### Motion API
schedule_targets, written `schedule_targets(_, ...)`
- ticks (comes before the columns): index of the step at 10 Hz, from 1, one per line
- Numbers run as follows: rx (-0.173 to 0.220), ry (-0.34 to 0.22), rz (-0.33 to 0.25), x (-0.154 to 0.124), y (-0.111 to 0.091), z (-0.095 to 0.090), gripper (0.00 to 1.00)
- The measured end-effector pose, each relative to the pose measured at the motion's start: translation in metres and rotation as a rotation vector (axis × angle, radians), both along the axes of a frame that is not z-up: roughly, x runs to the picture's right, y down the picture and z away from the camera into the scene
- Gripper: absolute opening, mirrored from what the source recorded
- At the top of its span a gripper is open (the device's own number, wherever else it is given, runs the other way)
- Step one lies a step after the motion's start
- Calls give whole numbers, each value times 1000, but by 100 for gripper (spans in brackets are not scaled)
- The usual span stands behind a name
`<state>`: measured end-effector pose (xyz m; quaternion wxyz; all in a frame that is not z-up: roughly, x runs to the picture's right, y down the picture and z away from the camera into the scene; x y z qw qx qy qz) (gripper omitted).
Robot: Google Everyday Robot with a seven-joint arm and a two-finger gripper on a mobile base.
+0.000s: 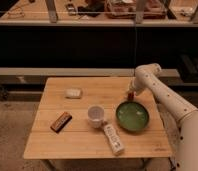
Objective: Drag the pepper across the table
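The pepper [130, 96] is a small dark red-brown piece on the light wooden table [67, 145], near its right edge and just behind the green bowl [132, 116]. My gripper [131, 91] points down right over the pepper, at or touching its top. The gripper's tip hides part of the pepper. My white arm [159, 90] reaches in from the right side.
A white cup [95, 114] stands mid-table beside the bowl. A white elongated object [113, 139] lies near the front edge. A flat brown bar [61, 121] lies front left and a whitish block [73, 93] back left. A dark shelf unit runs behind the table.
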<state>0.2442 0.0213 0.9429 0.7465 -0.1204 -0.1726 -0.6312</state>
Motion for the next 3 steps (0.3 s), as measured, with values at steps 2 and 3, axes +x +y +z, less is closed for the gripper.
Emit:
schedule_targets(2,4,11,4,10,-6,1,49)
schedule_targets(3,2,15,5,14,-8,2,49)
